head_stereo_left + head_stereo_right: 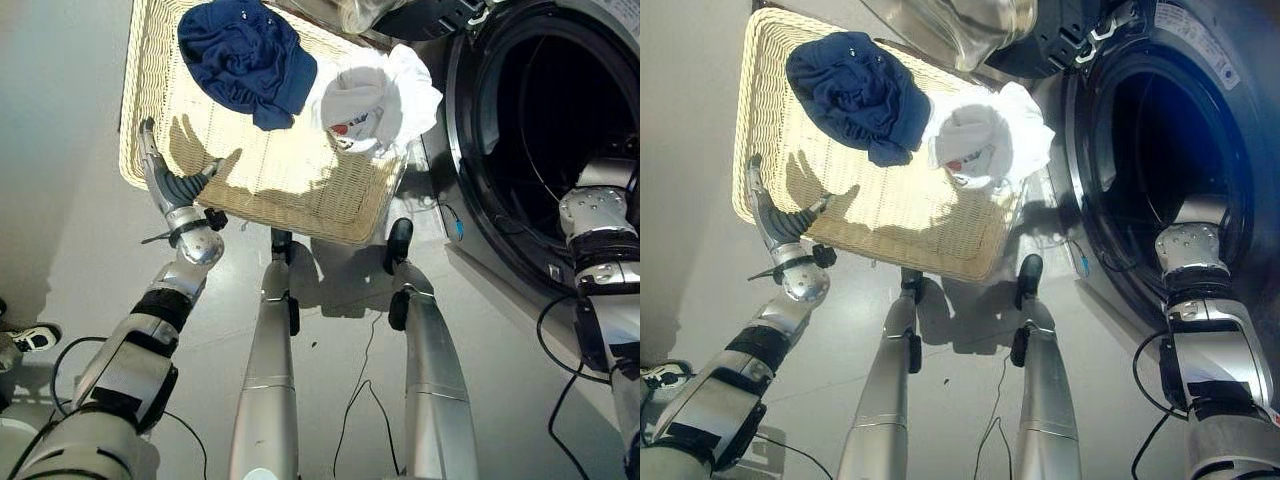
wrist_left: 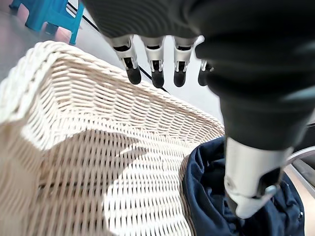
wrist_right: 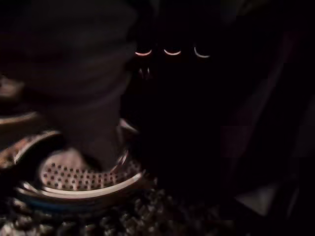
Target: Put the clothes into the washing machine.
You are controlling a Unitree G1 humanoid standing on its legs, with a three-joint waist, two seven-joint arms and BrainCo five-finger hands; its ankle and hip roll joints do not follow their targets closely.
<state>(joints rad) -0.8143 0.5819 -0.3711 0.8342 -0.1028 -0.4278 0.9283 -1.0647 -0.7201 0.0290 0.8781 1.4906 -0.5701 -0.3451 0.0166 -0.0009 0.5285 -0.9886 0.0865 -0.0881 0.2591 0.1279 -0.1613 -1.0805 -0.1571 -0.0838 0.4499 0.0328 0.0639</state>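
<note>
Right hand point(image 3: 74, 98) hidden — inside washing machine point(image 1: 560, 130) drum.

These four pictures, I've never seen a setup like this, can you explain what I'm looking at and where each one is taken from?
This is a humanoid robot doing laundry. Two pictures come from its head camera, looking down; the other two come from cameras on its wrists.

On the floor sits a pale woven wicker basket holding a crumpled dark blue garment and a white garment with a red print. To the robot's right stands the front-loading washing machine, door open.

The left hand hovers at the basket's near edge, fingers straight, holding nothing. The right arm reaches into the dark, perforated metal drum; its wrist picture is too dark to show the hand's state.
</note>
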